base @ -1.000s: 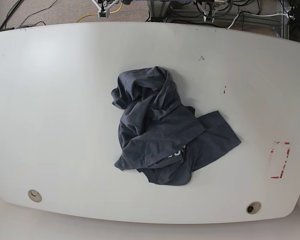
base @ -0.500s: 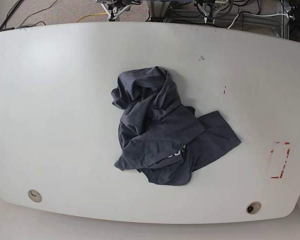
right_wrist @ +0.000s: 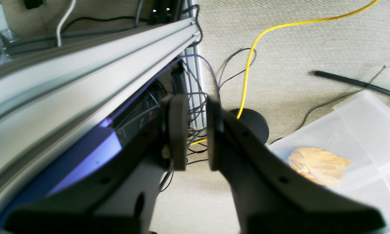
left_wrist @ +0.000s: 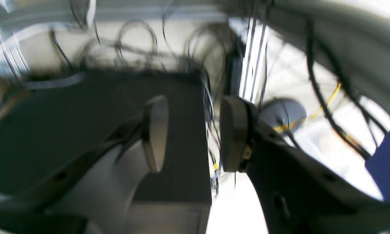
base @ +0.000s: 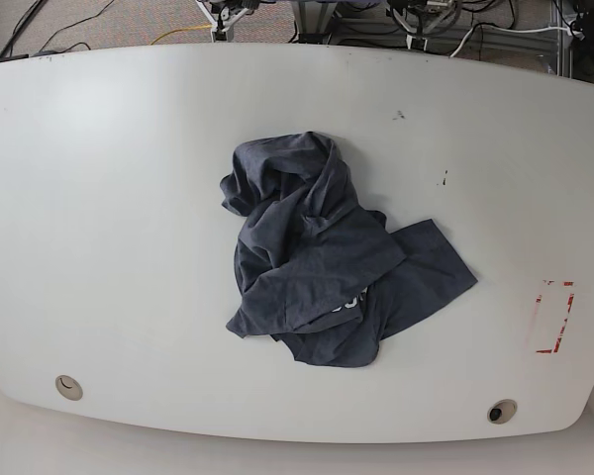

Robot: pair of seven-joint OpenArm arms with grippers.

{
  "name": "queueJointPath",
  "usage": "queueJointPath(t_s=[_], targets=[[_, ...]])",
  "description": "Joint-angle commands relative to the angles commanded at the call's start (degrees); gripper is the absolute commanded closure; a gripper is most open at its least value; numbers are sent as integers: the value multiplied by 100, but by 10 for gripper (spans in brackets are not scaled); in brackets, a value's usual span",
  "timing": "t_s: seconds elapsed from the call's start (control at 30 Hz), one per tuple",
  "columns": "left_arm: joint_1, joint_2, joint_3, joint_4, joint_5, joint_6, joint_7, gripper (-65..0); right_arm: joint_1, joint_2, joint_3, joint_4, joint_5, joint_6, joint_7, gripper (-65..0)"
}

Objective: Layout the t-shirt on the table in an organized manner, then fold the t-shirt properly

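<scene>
One t-shirt [base: 327,259] lies crumpled in a heap near the middle of the white surface [base: 109,198], a scrap of white lettering peeking out low down. The surface also shows two round holes [base: 68,387] and one red tape mark [base: 553,317]. My two claws are off it: the left claw [left_wrist: 192,134] is spread apart, and the right claw [right_wrist: 196,131] is parted only narrowly, both gripping nothing.
</scene>
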Motion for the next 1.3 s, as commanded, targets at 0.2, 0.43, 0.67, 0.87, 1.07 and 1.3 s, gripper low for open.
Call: queueJointPath(t_s=[0.2, 0.43, 0.67, 0.87, 1.07, 1.3], targets=[[141, 0, 0, 35, -9, 0, -18, -242, -132, 0, 0, 35, 0, 9, 132, -97], [229, 0, -18, 53, -35, 0, -26, -242, -352, 0, 0, 35, 0, -9, 563, -97], [800, 0, -26, 1064, -35, 0, -26, -242, -695, 18, 0, 448, 0, -9, 686, -95], [1389, 9, -26, 2057, -35, 0, -9, -242, -1275, 18, 0, 1521, 0, -9, 659, -95], [1916, 9, -26, 2866, -35, 0, -9, -240, -1749, 18, 0, 2259, 0, -9, 659, -95], [2541, 9, -26, 3754, -35, 0, -9, -240, -2391, 18, 0, 3174, 0, -9, 651, -95]])
